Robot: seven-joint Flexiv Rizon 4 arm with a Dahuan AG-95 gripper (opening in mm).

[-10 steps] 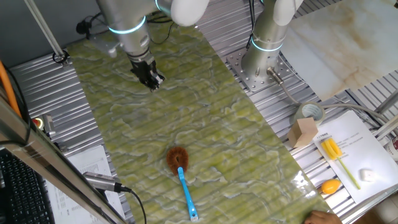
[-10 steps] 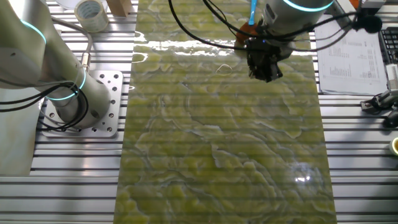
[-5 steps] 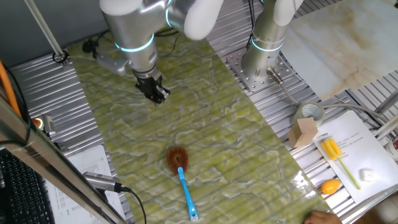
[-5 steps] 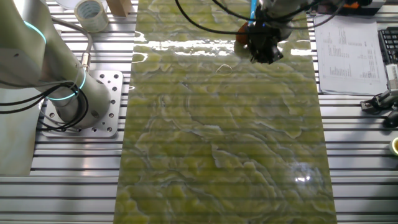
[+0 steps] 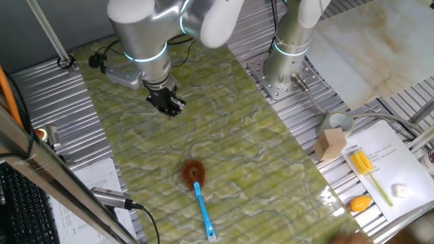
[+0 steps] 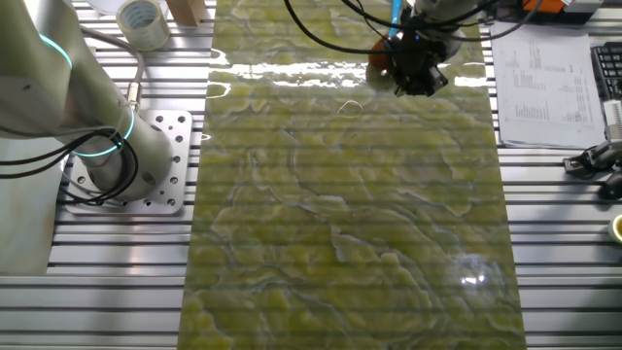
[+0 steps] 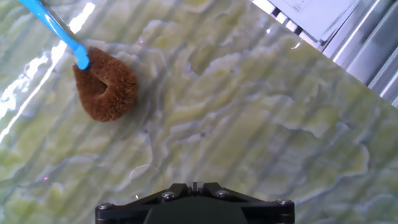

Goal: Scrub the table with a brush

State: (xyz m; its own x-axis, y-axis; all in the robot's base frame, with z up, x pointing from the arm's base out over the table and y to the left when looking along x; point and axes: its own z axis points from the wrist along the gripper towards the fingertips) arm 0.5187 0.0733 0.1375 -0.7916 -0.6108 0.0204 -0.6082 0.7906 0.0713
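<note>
The brush [image 5: 192, 173] lies flat on the yellow-green table [image 5: 237, 135], with reddish-brown bristles and a light-blue handle [image 5: 204, 211] pointing toward the near edge. My gripper [image 5: 167, 106] hangs low over the table, well short of the brush, its jaws together and nothing in them. In the hand view the bristles [image 7: 106, 87] sit at the upper left, ahead of the gripper [image 7: 194, 185]. In the other fixed view the gripper [image 6: 418, 83] hides most of the brush [image 6: 379, 58].
The arm's base [image 5: 285, 61] is bolted beside the table. A tape roll [image 5: 337, 123], a wooden block [image 5: 331, 144] and a yellow tool [image 5: 363, 165] on paper lie to the right. A keyboard [image 5: 20, 203] and papers [image 6: 549, 78] flank the other side.
The gripper has travelled a short way along the table toward the brush, most of it in the first half second. The brush has not moved.
</note>
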